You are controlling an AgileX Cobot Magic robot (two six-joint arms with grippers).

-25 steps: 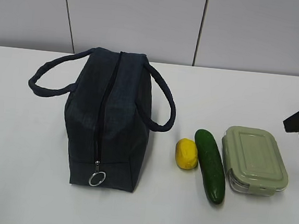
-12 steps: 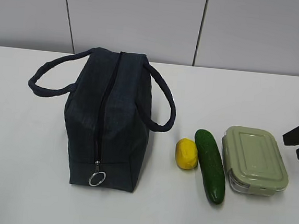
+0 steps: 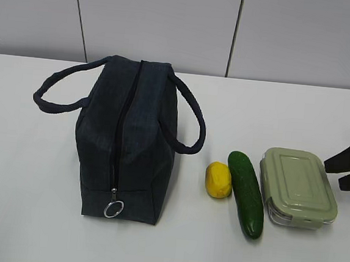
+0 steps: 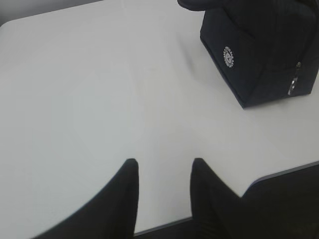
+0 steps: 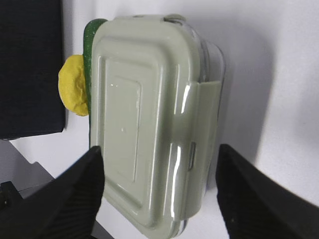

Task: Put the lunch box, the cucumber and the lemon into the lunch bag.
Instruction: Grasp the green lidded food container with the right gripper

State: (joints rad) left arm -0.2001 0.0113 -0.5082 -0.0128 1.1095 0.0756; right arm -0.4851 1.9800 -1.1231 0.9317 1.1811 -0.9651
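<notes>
The navy lunch bag (image 3: 128, 139) stands left of centre with its top zipper closed and the silver ring pull (image 3: 113, 209) at the near end. To its right lie the yellow lemon (image 3: 218, 179), the dark green cucumber (image 3: 246, 193) and the sage-lidded lunch box (image 3: 297, 188), side by side. My right gripper (image 3: 343, 170) enters from the right edge, close to the box. In the right wrist view it (image 5: 158, 149) is open, its fingers on either side of the lunch box (image 5: 149, 114) end without gripping. My left gripper (image 4: 164, 164) is open over bare table, empty.
The white table (image 3: 26, 216) ends at a grey panelled wall behind. In the left wrist view the table's near edge (image 4: 279, 172) runs just below the fingers, and the bag (image 4: 264, 50) sits at the upper right. The bag's loop handles (image 3: 191, 123) hang out to both sides.
In the exterior view my right gripper has moved left and slightly down, closer to the lunch box. The bag, lemon, cucumber and box have not moved.
</notes>
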